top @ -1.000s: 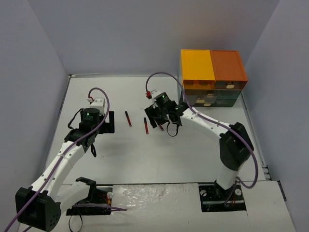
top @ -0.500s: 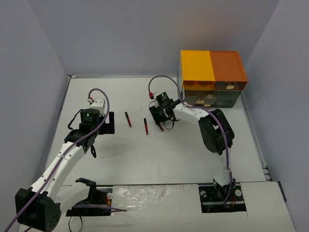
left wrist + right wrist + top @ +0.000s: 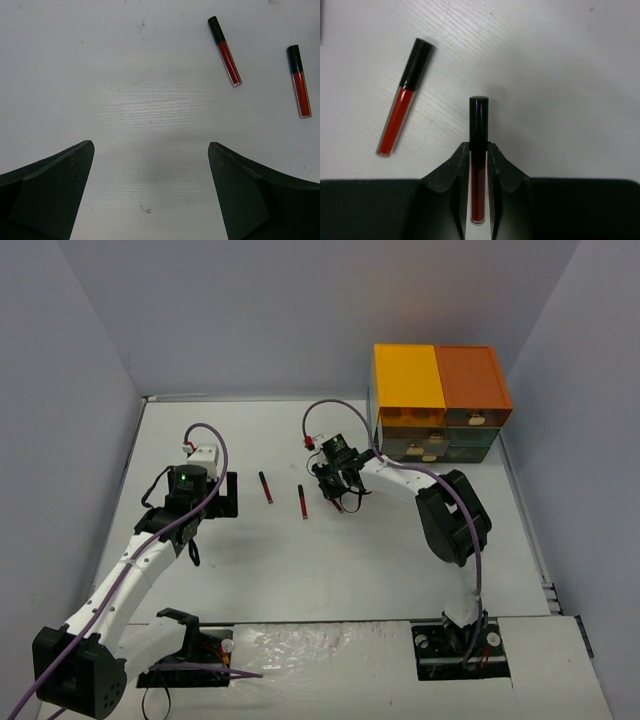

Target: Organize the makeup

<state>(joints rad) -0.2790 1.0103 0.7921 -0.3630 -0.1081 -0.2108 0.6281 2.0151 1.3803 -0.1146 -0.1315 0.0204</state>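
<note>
While left gripper (image 3: 150,145) gapes, right gripper (image 3: 479,146) pinches a red stick (image 3: 478,125).

2 arms (image 3: 140,555): white links, black joints | cables (image 3: 205,426): purple | pincer fingers (image 3: 45,195): black, wedge-shaped

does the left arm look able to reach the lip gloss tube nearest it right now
Probably yes: the left tool is open, only bare table lies between it and the nearer tube, which lies flat, apart from the other tube.
</note>
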